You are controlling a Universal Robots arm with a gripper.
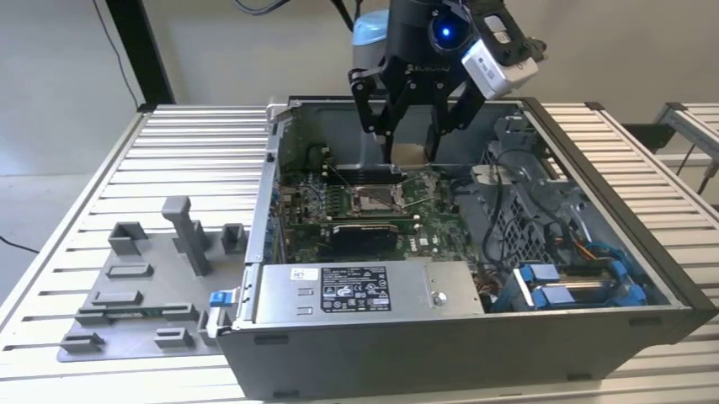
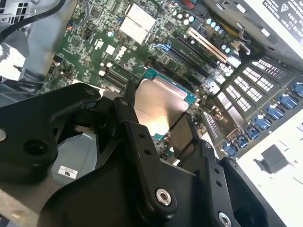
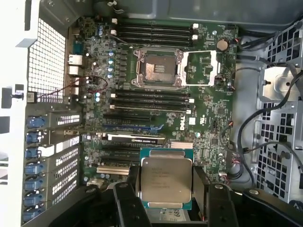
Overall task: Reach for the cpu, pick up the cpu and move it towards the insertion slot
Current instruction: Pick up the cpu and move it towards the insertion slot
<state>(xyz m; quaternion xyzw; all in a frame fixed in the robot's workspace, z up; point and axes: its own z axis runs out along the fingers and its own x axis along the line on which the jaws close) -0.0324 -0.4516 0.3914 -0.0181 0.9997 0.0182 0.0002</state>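
Gripper: black two-finger claw (image 3: 166, 198), closed on the cpu (image 3: 166, 179) — one finger at each of two opposite edges, seen in both wrist views.
Cpu, location: held off the board, inside the open computer case (image 1: 629, 252), above the green motherboard (image 3: 213, 123); in the exterior view a pale square (image 1: 409, 154) between the fingers, over the rear part of the board.
Cpu, attitude: flat side facing the first wrist camera, silvery lid up, teal-green substrate rim showing around it; in the second wrist view (image 2: 158, 106) the lid gleams between the black fingers.
Insertion slot: square metal-framed socket (image 3: 157, 68) with its load plate swung open beside it; apart from the chip, not yet under it. In the exterior view the socket (image 1: 372, 199) sits just below and toward the exterior view's left of the gripper.
Handling, judged: light, stiff, thin; smooth metal lid and narrow edges likely slippery — little margin for squeeze or slip.
Fragility, judged: underside contacts and socket pins easily damaged; a tilted or dropped chip would be the main risk.
Best hold, judged: by two opposite edges, as now, lid and underside left untouched.
Surroundings: power-supply box (image 1: 354, 290) at the near side of the case; grey fixture blocks (image 1: 146, 278) on the slatted table (image 1: 191, 151), well apart from the work.
Progress, judged: reach and pick-up done, carry toward the socket under way.
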